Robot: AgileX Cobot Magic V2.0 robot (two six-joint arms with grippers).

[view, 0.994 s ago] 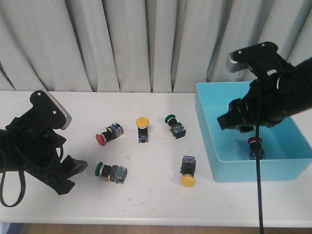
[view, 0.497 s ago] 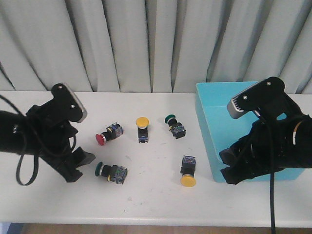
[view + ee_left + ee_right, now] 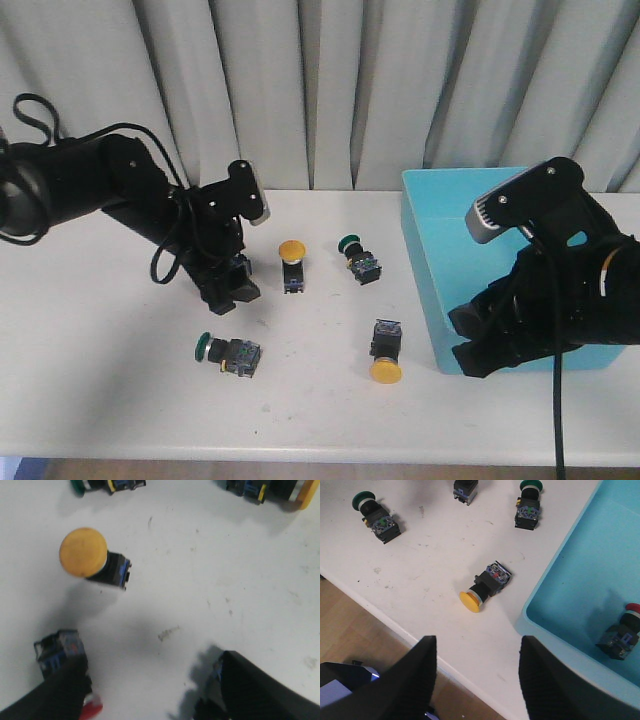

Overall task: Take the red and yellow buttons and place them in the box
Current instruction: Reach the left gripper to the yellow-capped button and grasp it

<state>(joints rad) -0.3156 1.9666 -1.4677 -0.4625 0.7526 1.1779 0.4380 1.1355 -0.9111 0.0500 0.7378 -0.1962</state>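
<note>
My left gripper (image 3: 228, 285) is open, low over the table where a red button lies. The front view hides that button. In the left wrist view its red cap (image 3: 91, 709) and black body show beside one finger (image 3: 62, 690), partly under it; the left gripper (image 3: 160, 700) holds nothing. A yellow button (image 3: 291, 250) (image 3: 83, 551) lies just beyond. Another yellow button (image 3: 385, 370) (image 3: 470, 601) lies near the turquoise box (image 3: 425, 260) (image 3: 559, 562). A red button (image 3: 625, 630) lies inside the box. My right gripper (image 3: 480, 340) (image 3: 477, 645) is open and empty at the box's front left corner.
Two green-capped buttons lie on the white table: one (image 3: 350, 243) (image 3: 530, 486) at the back near the box, one (image 3: 203, 346) (image 3: 362, 500) towards the front left. The table's front edge (image 3: 395, 625) runs below my right gripper. A curtain hangs behind.
My left arm swung from the front left across to the red button on the table. My right arm left the box, moved to its front left corner, then held still.
</note>
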